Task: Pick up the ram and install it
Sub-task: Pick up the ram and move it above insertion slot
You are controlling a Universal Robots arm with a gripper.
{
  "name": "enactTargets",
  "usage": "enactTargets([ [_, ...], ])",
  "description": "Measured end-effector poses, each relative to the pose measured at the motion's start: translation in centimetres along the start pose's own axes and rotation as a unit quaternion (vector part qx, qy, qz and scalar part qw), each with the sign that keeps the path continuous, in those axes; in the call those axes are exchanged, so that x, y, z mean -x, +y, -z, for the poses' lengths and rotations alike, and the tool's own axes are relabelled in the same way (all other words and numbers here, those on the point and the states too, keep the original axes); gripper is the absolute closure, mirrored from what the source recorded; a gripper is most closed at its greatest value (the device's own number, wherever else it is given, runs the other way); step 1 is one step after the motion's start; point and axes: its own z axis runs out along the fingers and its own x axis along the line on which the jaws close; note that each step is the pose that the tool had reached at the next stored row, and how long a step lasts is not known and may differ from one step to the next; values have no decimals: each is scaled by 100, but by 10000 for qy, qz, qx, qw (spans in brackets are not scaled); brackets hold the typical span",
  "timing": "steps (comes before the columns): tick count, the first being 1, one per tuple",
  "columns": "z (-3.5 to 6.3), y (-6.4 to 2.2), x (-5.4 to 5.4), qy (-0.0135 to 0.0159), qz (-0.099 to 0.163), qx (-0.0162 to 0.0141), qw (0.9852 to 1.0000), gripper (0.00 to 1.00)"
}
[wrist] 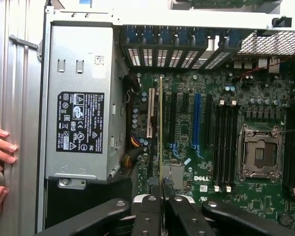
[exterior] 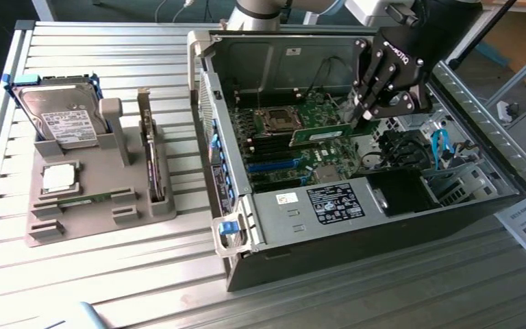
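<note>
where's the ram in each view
Exterior view: the ram is mid-picture, just to the exterior view's right of the cpu socket.
Wrist view: the ram is edge-on, a thin line gripped between the fingers.
Shared landmark: the cpu socket.

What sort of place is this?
Probably a robotics lab assembly bench: slatted metal table, open computer case, grey fixture holding a hard drive, gripper holding the ram.
</note>
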Motion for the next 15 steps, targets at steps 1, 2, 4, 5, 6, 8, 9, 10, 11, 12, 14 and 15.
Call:
enactTargets([
  [1, 0, -3, 21, 0, 0, 0, 10000, 88],
  [2, 1, -9, 51, 0, 0, 0, 10000, 88],
  [4, 2, -13, 77, 0, 0, 0, 10000, 88],
  [5, 2, -16, 97, 0, 0, 0, 10000, 88],
  [6, 2, -20, 120, -1, 0, 0, 10000, 88],
  [8, 3, -26, 161, 0, 0, 0, 10000, 88],
  [9, 4, -28, 174, 0, 0, 0, 10000, 88],
  [10, 5, -30, 196, 1, 0, 0, 10000, 88],
  [11, 5, -32, 209, 1, 0, 0, 10000, 88],
  [12, 5, -34, 222, 0, 0, 0, 10000, 88],
  [14, 5, -37, 255, 0, 0, 0, 10000, 88],
  [15, 5, -40, 276, -1, 0, 0, 10000, 88],
])
